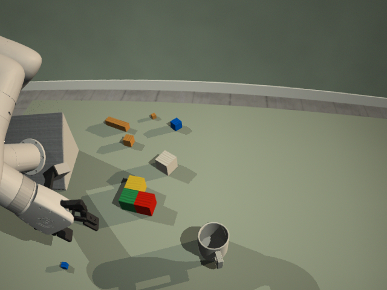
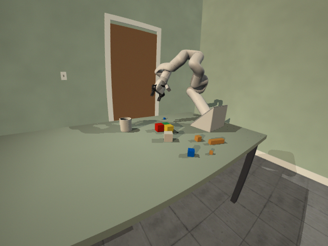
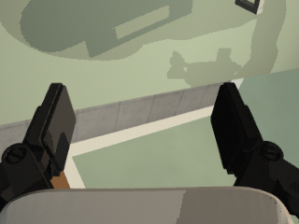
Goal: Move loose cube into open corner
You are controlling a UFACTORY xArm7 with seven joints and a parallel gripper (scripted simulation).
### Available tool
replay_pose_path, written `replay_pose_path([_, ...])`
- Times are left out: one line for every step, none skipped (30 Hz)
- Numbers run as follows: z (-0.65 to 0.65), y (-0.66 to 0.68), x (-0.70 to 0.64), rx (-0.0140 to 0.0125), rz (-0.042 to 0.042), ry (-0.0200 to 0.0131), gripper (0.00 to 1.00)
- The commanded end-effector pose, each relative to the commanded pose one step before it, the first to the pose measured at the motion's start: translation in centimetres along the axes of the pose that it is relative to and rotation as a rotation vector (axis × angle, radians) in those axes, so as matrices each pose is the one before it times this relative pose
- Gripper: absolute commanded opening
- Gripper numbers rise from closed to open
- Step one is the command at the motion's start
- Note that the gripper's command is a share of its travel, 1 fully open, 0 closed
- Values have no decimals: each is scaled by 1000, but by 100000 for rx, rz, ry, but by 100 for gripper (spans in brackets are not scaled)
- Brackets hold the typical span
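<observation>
Loose White Cube Lies Near the Coloured Three

The loose white wood-grained cube [image 1: 166, 162] [image 2: 168, 137] lies near, apart from, the touching yellow [image 1: 135, 183] [image 2: 168, 128], green [image 1: 128, 199] [image 2: 166, 123] and red [image 1: 145, 202] [image 2: 159, 127] wood-grained cubes. In the exterior view, red and yellow mostly hide green. The black-fingered gripper [image 1: 81, 227] [image 2: 155, 97] [image 3: 143, 101] is spread wide, gripping nothing. The wrist view cuts off a dark-and-white object [image 3: 249, 6], hard to identify.

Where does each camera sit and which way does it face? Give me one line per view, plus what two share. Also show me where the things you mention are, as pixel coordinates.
Top: high above the table, facing down; arm and pincer [image 1: 81, 232] [image 2: 155, 97] [image 3: 143, 101] at left.
Exterior: beyond the table's near edge, facing the brown door [image 2: 134, 71]; nearly the whole arm shows.
Wrist: on the arm's end, looking out between the open fingers.
Shared: top and exterior both show the white cube [image 1: 166, 162] [image 2: 168, 137].
</observation>
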State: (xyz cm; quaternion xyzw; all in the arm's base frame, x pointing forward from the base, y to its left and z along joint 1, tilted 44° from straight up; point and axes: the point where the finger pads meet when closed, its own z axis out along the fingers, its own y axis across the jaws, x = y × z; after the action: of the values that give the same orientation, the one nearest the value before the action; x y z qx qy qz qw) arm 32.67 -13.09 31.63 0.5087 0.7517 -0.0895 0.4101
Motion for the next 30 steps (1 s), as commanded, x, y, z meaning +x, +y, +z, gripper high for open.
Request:
replay_pose_path([-72, 83, -42, -189, -130, -127, 100])
replay_pose_path([0, 0, 0, 0, 0, 0, 100])
replay_pose_path([0, 0, 0, 0, 0, 0, 100])
replay_pose_path([0, 0, 0, 0, 0, 0, 100])
replay_pose_path([0, 0, 0, 0, 0, 0, 100])
replay_pose_path([0, 0, 0, 0, 0, 0, 100])
replay_pose_path([0, 0, 0, 0, 0, 0, 100])
replay_pose_path([0, 0, 0, 0, 0, 0, 100])
replay_pose_path([0, 0, 0, 0, 0, 0, 100])
replay_pose_path([0, 0, 0, 0, 0, 0, 100])
replay_pose_path([0, 0, 0, 0, 0, 0, 100])
replay_pose_path([0, 0, 0, 0, 0, 0, 100])
replay_pose_path([0, 0, 0, 0, 0, 0, 100])
replay_pose_path([0, 0, 0, 0, 0, 0, 100])
replay_pose_path([0, 0, 0, 0, 0, 0, 100])
replay_pose_path([0, 0, 0, 0, 0, 0, 100])
replay_pose_path([0, 0, 0, 0, 0, 0, 100])
replay_pose_path([2, 14, 2, 16, -38, 1, 100])
replay_pose_path([12, 94, 13, 106, -249, 9, 100])
replay_pose_path([32, 237, 35, 269, -626, 26, 100])
replay_pose_path([62, 428, 70, 486, -1126, 53, 100])
replay_pose_path([103, 652, 123, 744, -1705, 97, 100])
replay_pose_path([158, 894, 200, 1031, -2326, 165, 100])
replay_pose_path([229, 1144, 307, 1334, -2952, 263, 100])
replay_pose_path([319, 1388, 446, 1646, -3552, 397, 100])
replay_pose_path([428, 1615, 619, 1955, -4097, 567, 100])
replay_pose_path([554, 1812, 820, 2252, -4564, 770, 100])
replay_pose_path([0, 0, 0, 0, 0, 0, 100])
replay_pose_path([692, 1970, 1041, 2526, -4935, 997, 100])
replay_pose_path([0, 0, 0, 0, 0, 0, 100])
